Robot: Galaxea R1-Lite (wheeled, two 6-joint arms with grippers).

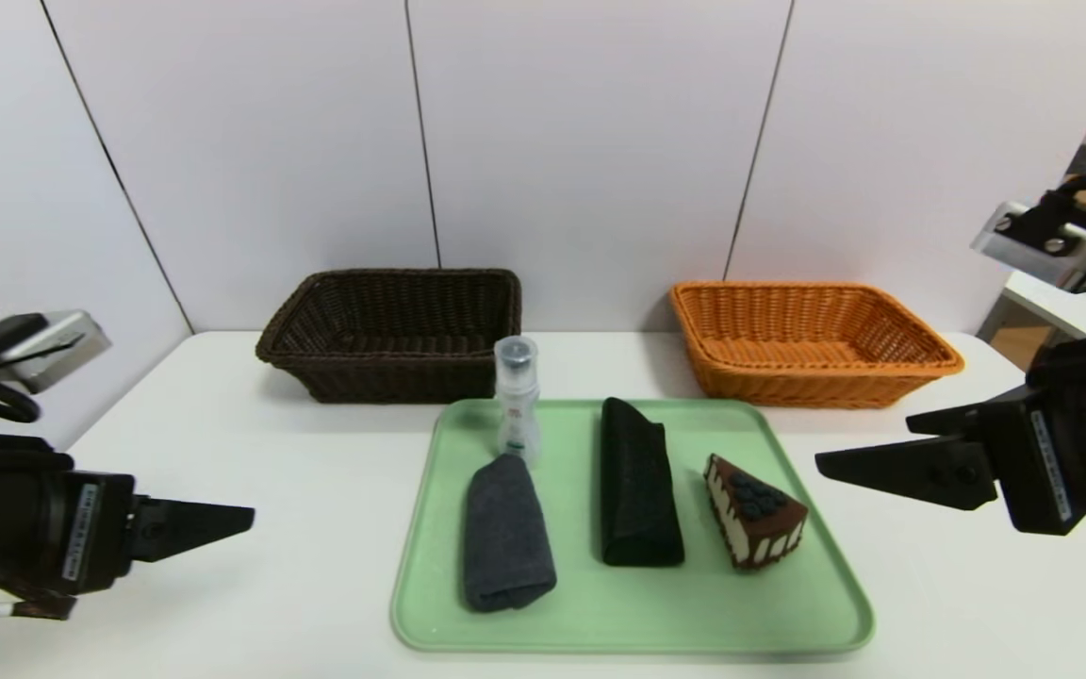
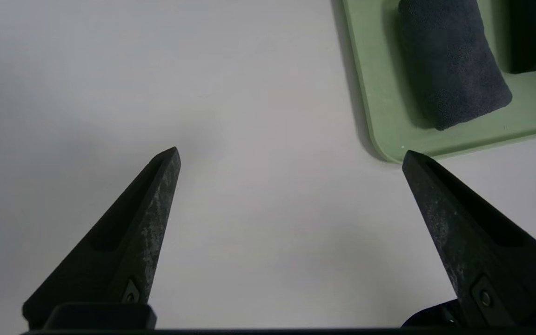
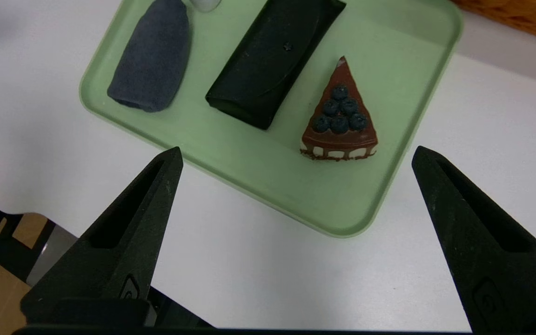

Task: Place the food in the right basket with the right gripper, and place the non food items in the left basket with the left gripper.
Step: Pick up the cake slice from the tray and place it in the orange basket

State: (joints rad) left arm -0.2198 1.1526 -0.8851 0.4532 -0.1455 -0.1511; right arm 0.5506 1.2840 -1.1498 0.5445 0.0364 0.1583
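A: Tray contents?

B: 4 items are seen on the green tray (image 1: 816, 604), which lies on the white table (image 1: 251, 443). A rolled grey cloth (image 1: 505, 533) is placed at the near left, with a small clear bottle (image 1: 517, 401) standing upright just beyond its far end; whether the 2 touch cannot be told from the head view. A black pouch (image 1: 637, 495) is laid lengthwise in the middle. A chocolate cake slice (image 1: 755, 514) topped with blueberries is set at the right.

A: Baskets?

B: 2 are noted along the far wall. The dark brown basket (image 1: 392, 330) is at far left, the orange basket (image 1: 812, 344) at far right. Nothing is seen inside either.

A: Left gripper?

B: The left gripper (image 2: 291, 156) is held above bare table, left of the tray's near-left corner. Its jaws are spread wide and nothing is gripped. The grey cloth is seen beyond 1 fingertip.

A: Right gripper?

B: The right gripper (image 3: 296, 153) is held above the table at the tray's right side, pointed toward the tray. Its jaws are likewise spread wide, with nothing between them. The cake slice is seen ahead of it, apart from both fingers (image 3: 463, 223).
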